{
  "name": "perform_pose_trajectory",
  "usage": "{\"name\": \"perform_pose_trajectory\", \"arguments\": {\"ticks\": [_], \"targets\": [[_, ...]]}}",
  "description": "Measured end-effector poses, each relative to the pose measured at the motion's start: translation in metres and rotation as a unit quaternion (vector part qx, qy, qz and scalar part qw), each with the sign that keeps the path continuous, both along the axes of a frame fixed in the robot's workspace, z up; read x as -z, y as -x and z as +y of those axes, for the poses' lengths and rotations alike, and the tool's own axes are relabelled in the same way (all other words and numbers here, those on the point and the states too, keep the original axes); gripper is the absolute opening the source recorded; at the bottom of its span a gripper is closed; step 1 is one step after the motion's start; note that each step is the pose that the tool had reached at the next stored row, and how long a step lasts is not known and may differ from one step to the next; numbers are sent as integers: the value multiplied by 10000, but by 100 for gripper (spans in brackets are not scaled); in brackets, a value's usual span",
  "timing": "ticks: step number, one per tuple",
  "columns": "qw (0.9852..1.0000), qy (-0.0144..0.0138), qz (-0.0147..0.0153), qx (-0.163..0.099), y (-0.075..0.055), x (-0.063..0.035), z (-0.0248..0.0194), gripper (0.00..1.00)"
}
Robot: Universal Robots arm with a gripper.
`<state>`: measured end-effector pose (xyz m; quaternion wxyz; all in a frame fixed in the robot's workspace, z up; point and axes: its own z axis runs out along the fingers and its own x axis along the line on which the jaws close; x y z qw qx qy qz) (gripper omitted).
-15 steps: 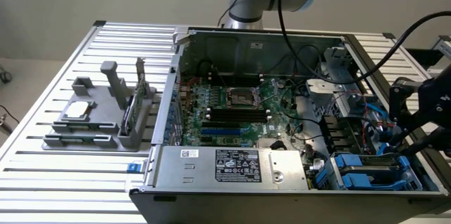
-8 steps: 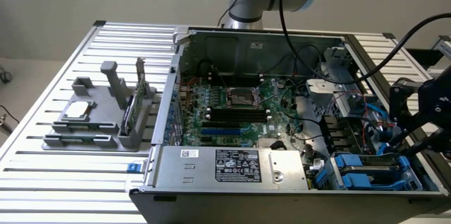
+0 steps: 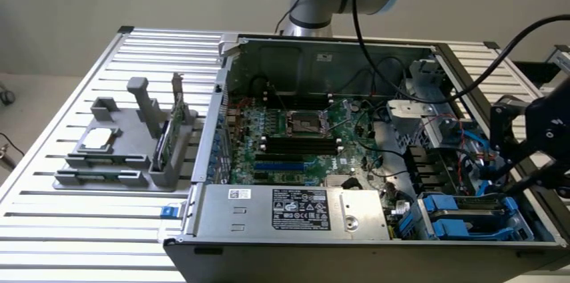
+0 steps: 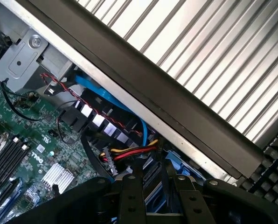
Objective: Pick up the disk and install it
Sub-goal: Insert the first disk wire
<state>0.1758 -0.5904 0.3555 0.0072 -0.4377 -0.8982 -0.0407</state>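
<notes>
Cables (image 4: 129, 151) are crowding the corner where the work is going on: a red, yellow and black bundle and a blue cable (image 4: 112, 99) are running along the case wall, right by the gripper (image 4: 157, 189). In the exterior view the gripper (image 3: 509, 179) is hanging over the near corner of the computer case (image 3: 215, 129), on that view's right. The disk (image 3: 470, 213) is sitting low in the bay there, its blue frame showing around it, near the power supply (image 3: 294, 209). The gripper is hovering close above the disk's outer end. Whether its jaws are clamping on the frame or standing clear of it I cannot tell.

Judging from this, the main risk is snagging. Any push or lift here is passing close to the bundle, and a caught wire could be pulling a plug loose or dragging the disk askew. A second risk is jamming: if the disk is going into the bay at a tilt, the frame could be binding on the bay's sides, and pressing harder would be bending plastic rather than seating it. A third is the case's rim, which is lying near the gripper's body, so a wide swing could be knocking against it. The motherboard (image 3: 294, 136) is lying well apart from all this and is looking safe.
</notes>
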Motion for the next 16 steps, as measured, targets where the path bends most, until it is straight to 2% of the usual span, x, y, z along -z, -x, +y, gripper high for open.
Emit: {"name": "perform_pose_trajectory", "arguments": {"ticks": [7, 9, 10, 13, 15, 16], "targets": [[10000, 0, 0, 16, 3, -1, 19, 33], [10000, 0, 0, 22, 4, 0, 25, 44], [10000, 1, 0, 27, 5, -1, 28, 44], [10000, 3, 0, 39, 7, -1, 37, 62], [10000, 5, 0, 45, 9, -1, 39, 62], [10000, 5, 0, 51, 11, -1, 39, 68]]}}
